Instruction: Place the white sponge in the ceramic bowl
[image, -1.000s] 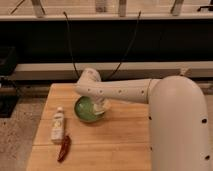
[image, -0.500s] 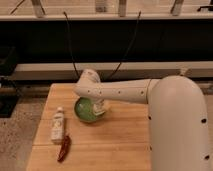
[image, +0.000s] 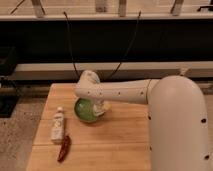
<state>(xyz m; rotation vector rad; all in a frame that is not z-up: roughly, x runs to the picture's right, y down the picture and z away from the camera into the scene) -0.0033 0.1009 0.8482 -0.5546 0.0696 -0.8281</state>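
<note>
The ceramic bowl (image: 85, 111), glossy green, stands near the middle of the wooden table (image: 120, 140). My white arm reaches in from the right, bends at a rounded joint above the bowl and points down. The gripper (image: 101, 109) hangs over the bowl's right rim, close to or inside it. I cannot pick out the white sponge; the whitish gripper covers that part of the bowl.
A white bottle (image: 58, 125) lies on the table left of the bowl, and a red chili pepper (image: 64, 148) lies just in front of the bottle. Black cables hang behind the table. My large white body fills the right side.
</note>
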